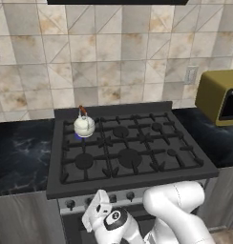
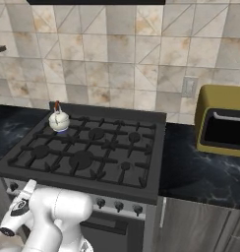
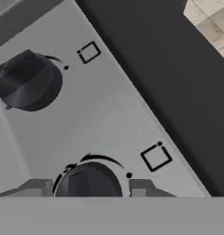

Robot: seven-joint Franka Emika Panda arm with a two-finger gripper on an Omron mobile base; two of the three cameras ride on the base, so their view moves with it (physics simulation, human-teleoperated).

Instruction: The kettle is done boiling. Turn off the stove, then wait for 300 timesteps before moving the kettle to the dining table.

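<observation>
Gripper (image 3: 90, 193) jaws straddle a stove (image 1: 132, 143) knob (image 3: 88, 181), its lower half cut off; contact unclear. Kettle (image 1: 84, 125) sits far left.

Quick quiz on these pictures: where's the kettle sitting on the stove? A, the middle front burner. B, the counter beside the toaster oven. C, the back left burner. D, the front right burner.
C: the kettle stands on the back left burner of the stove, by the wall, with a blue glow under it, far from the toaster oven.
</observation>
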